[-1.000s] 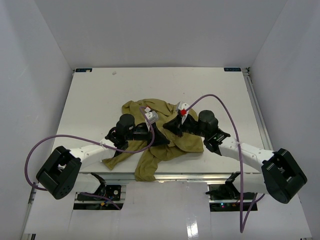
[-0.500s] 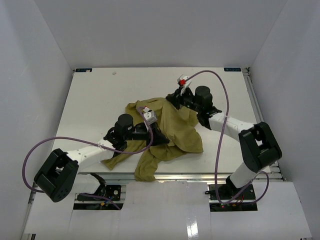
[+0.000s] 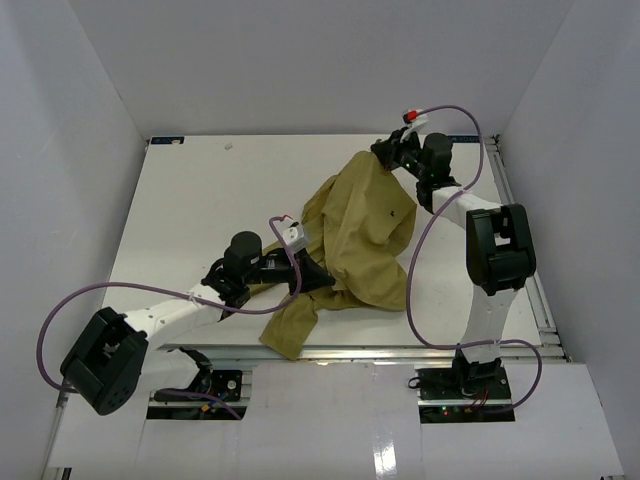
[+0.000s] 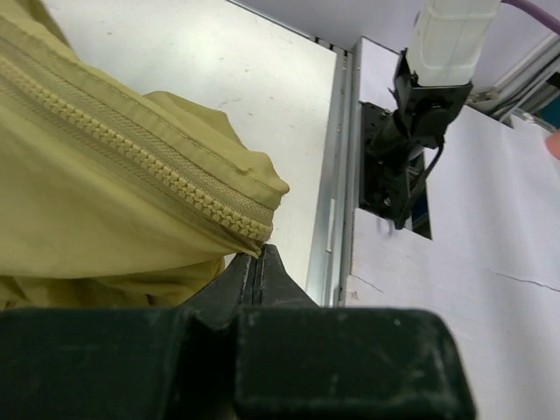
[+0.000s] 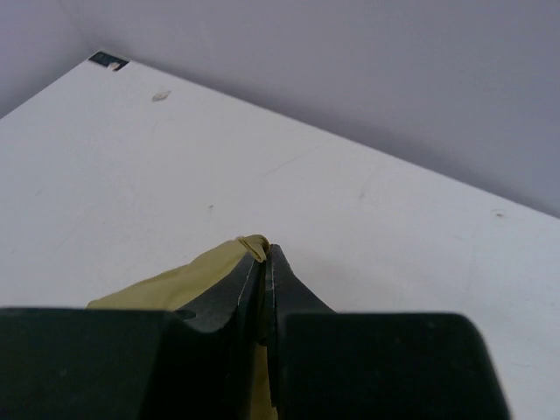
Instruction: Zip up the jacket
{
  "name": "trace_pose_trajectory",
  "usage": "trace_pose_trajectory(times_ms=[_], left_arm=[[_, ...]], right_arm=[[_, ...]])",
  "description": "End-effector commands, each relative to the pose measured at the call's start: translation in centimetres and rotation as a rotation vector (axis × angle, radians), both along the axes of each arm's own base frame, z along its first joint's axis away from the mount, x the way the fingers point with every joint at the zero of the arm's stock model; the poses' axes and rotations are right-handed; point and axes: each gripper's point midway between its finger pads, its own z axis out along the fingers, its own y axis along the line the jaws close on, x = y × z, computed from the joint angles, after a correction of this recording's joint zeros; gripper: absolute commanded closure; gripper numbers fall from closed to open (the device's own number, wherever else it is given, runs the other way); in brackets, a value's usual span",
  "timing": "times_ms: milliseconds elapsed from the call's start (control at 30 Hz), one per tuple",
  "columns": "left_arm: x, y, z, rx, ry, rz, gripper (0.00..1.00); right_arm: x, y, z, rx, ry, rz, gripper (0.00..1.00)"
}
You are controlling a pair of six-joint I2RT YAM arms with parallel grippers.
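1. Across the middle and right of the white bench (image 3: 190, 200): olive-green jacket (image 3: 360, 235), spanning diagonally from near centre to the far edge, right of centre.
2. Widest at mid-bench, with soft folds bunched along its right side; one loose part draped over the near edge of the bench, between the two arm bases.
3. At near centre, left gripper (image 3: 316, 276), well above the bench, at the near end of the cloth, its arm reaching in from the near left.
4. Seen from the left wrist: fingers pressed together, clamped on the jacket's edge right at the end of the zipper (image 4: 131, 144).
5. Zipper teeth pale yellow, running away from the fingertips toward the upper left of that view, alongside a stitched seam; whether the two halves are meshed, impossible to tell.
6. At the far right, close to the back wall (image 3: 320, 70), right gripper (image 3: 388, 152), holding the far end of the jacket, its arm reaching to the far edge of the bench.
7. Seen from the right wrist: fingers closed tight on a small fold of olive cloth, a little nub poking out past the tips; white bench and grey wall beyond.
8. Purple cable (image 3: 440, 215) looping from the right arm down past the jacket's right edge, not touching the cloth as far as can be told.
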Motion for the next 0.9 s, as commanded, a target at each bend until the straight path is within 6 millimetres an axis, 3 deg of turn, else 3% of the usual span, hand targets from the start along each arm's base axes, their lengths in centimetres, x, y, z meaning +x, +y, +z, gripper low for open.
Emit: trace_pose_trajectory(times_ms=[0,67,133,267,333,433,467,633,767,867], left_arm=[[0.5,0.8,0.3,0.024,-0.041,0.076,1.0],[2.8,1.6,0.6,0.046,-0.056,0.222,1.0],[6.9,4.3,1.2,0.085,-0.06,0.488,1.0],[13.6,13.1,2.2,0.147,-0.039,1.042,1.0],[15.3,18.3,2.5,0.2,-0.053,1.311,1.0],[17.2,23.9,3.9,0.135,-0.019,1.497,1.0],[17.6,24.9,4.8,0.078,-0.022,1.522,1.0],[20.2,29.1,4.7,-0.006,0.082,1.567,1.0],[21.4,28.9,4.2,-0.035,0.099,1.545,1.0],[21.8,29.9,3.5,-0.008,0.109,1.591,1.0]], right_arm=[[4.6,-6.3,5.5,0.08,-0.143,-0.159,0.92],[5.2,-7.8,6.7,0.101,-0.154,-0.181,0.92],[5.6,-9.5,7.6,0.11,-0.168,-0.216,0.92],[5.3,-11.4,8.9,0.116,-0.184,-0.253,0.92],[4.8,-12.0,9.1,0.132,-0.175,-0.257,0.92],[4.0,-12.2,8.8,0.131,-0.178,-0.269,0.92],[3.8,-12.3,8.7,0.134,-0.179,-0.277,0.92],[2.2,-12.9,7.8,0.137,-0.168,-0.307,0.92],[1.2,-12.8,7.0,0.158,-0.151,-0.299,0.92],[0.1,-12.8,5.9,0.188,-0.127,-0.302,0.92]])
